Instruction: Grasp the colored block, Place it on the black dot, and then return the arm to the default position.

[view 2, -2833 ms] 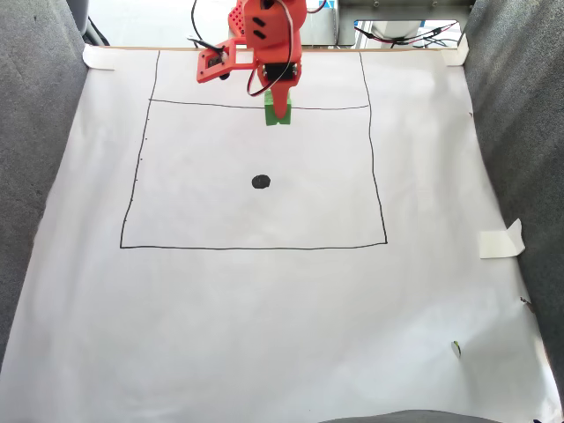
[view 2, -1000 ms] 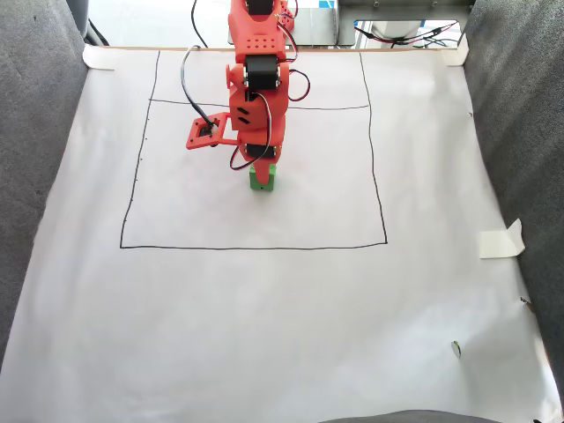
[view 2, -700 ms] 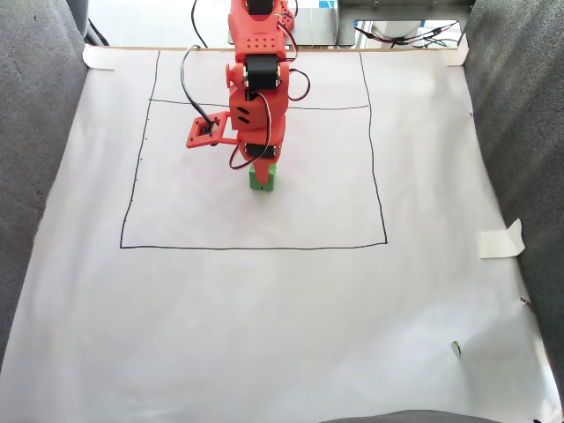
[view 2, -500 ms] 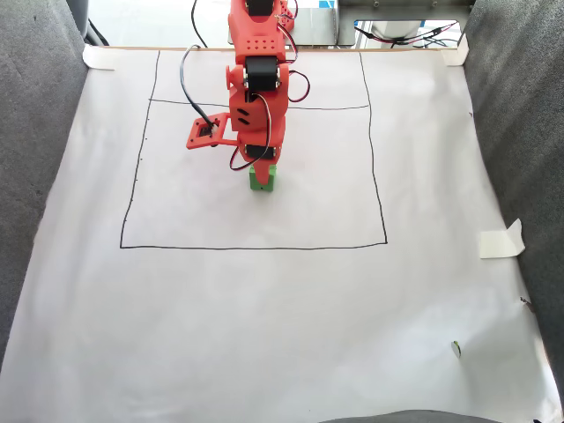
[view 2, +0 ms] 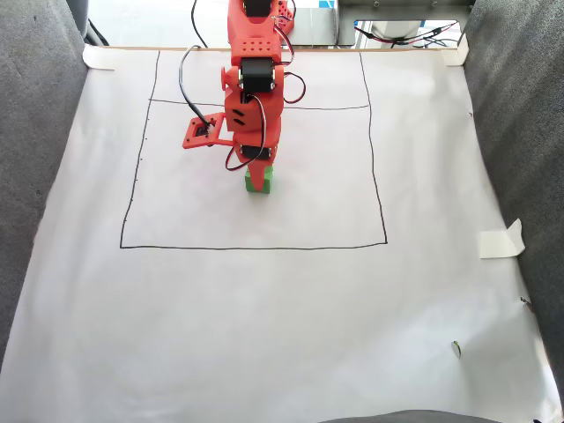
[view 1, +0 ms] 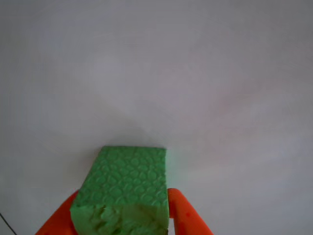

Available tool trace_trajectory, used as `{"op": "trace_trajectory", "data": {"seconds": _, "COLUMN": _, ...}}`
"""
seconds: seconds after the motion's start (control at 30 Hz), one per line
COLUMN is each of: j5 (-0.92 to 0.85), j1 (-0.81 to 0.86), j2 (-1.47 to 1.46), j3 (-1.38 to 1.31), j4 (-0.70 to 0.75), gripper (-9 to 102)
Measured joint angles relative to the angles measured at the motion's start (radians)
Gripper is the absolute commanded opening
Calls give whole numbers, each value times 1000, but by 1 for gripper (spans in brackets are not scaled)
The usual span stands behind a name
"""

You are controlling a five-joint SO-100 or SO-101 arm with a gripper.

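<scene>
The colored block (view 1: pixel 124 183) is a bright green foam cube with a pebbled top and a torn near face. It sits low in the other view between two orange fingers (view 1: pixel 188 215). My gripper (view 1: pixel 123 195) is part open around it. In the fixed view the block (view 2: pixel 259 182) is at the middle of the drawn square, down on or just above the paper. The orange arm (view 2: pixel 251 97) reaches over it from the far edge, and the gripper (view 2: pixel 258 170) points straight down onto it. The black dot is hidden beneath the block and arm.
White paper (view 2: pixel 282 317) covers the table, with a black-lined square (view 2: pixel 256 247) drawn on it. Grey fabric walls (view 2: pixel 35 132) rise at left and right. A folded tape piece (view 2: pixel 500 240) lies at the right edge, and cables (view 2: pixel 414 33) run along the back.
The arm carried the block from the far line down to the square's middle, covering the dot. In the last half second arm and block shifted slightly left.
</scene>
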Motion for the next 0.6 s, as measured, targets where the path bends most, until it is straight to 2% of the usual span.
{"op": "trace_trajectory", "data": {"seconds": 0.4, "j5": -14, "j1": -5, "j2": 55, "j3": 83, "j4": -12, "gripper": 44}}
{"op": "trace_trajectory", "data": {"seconds": 0.6, "j5": -14, "j1": -23, "j2": 339, "j3": 390, "j4": -132, "gripper": 45}}
